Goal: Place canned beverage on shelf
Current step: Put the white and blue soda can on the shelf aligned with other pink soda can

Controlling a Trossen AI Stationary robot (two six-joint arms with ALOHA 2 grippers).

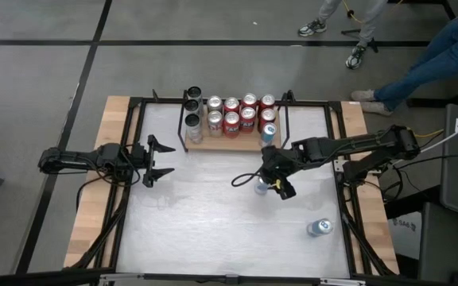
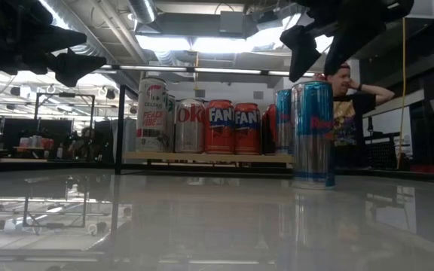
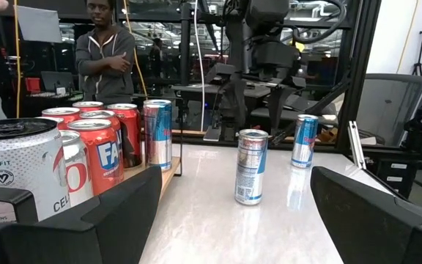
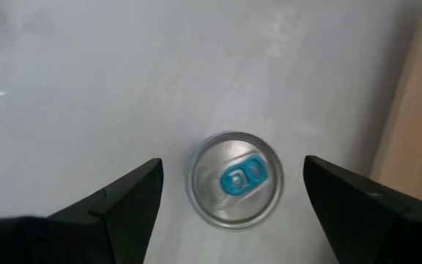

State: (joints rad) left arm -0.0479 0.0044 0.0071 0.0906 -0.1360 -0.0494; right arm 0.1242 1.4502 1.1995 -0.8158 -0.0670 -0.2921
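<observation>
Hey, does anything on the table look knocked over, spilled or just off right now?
Nothing stands out. Every can on the shelf stands upright, and so do the two blue-and-silver cans on the tabletop: one directly under the open right pincer, one nearer the front right corner. No spills show.

Overhead, table-level, two wrist views

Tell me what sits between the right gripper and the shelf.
Nothing: in the high view, only bare white table separates the open right gripper, above a blue can, from the shelf.
</observation>
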